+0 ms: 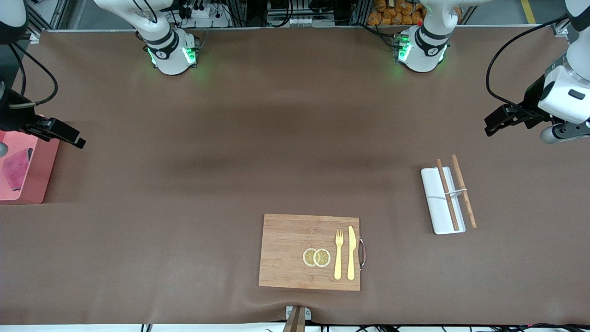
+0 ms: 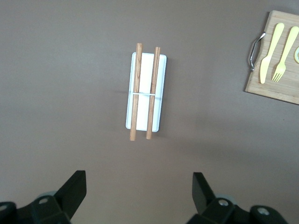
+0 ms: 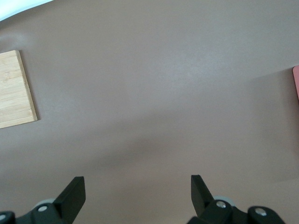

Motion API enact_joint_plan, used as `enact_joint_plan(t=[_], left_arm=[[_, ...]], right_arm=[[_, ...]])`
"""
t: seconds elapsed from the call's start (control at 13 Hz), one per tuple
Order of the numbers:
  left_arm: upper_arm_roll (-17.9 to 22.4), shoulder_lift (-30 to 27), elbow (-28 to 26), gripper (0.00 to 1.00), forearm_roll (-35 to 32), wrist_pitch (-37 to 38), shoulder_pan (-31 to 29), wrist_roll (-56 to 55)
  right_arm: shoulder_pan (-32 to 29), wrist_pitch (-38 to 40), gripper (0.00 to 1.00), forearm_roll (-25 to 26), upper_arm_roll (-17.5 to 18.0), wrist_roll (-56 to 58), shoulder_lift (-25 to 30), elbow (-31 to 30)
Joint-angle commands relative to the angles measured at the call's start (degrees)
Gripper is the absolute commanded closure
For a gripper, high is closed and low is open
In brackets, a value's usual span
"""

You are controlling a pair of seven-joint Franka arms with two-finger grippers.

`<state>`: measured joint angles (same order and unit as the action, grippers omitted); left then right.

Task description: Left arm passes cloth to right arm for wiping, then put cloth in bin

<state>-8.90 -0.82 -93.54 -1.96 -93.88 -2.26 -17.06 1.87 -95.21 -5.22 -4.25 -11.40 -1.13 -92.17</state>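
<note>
The cloth [image 1: 16, 168], crimson side up, lies inside the pink bin [image 1: 42, 177] at the right arm's end of the table. My right gripper [image 1: 69, 134] hangs open and empty over the bare table just beside the bin. In the right wrist view the open gripper [image 3: 138, 186] has only table between its fingers, and an edge of the bin [image 3: 296, 81] shows. My left gripper [image 1: 495, 123] is open and empty over bare table at the left arm's end. In the left wrist view the gripper [image 2: 139, 186] holds nothing.
A flat white tray [image 1: 438, 203] with two wooden chopsticks [image 1: 463, 191] across it lies toward the left arm's end and also shows in the left wrist view [image 2: 159, 70]. A wooden cutting board [image 1: 286, 251] with a yellow fork, knife and lemon slices sits near the front edge.
</note>
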Motion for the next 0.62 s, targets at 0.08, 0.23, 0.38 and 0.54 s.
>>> enact_joint_plan(t=[0.08, 0.23, 0.38, 0.54], left_arm=[[-0.3, -1.4, 0.1, 0.0, 0.0, 0.1, -0.1, 1.7], [-0.3, -1.3, 1.4, 0.0, 1.3, 1.4, 0.0, 3.9], [-0.3, -1.1, 2.6, 0.0, 1.7, 3.8, 0.0, 5.1], [-0.3, -1.0, 3.0, 0.0, 1.7, 4.9, -0.1, 5.2]], right_arm=[[-0.1, 1.0, 0.0, 2.5, 0.5, 0.3, 0.6, 0.6], [-0.1, 1.0, 0.0, 2.5, 0.5, 0.3, 0.6, 0.6], [-0.1, 1.0, 0.0, 2.5, 0.5, 0.2, 0.6, 0.5], [0.1, 1.0, 0.0, 2.6, 0.5, 0.1, 0.5, 0.5]])
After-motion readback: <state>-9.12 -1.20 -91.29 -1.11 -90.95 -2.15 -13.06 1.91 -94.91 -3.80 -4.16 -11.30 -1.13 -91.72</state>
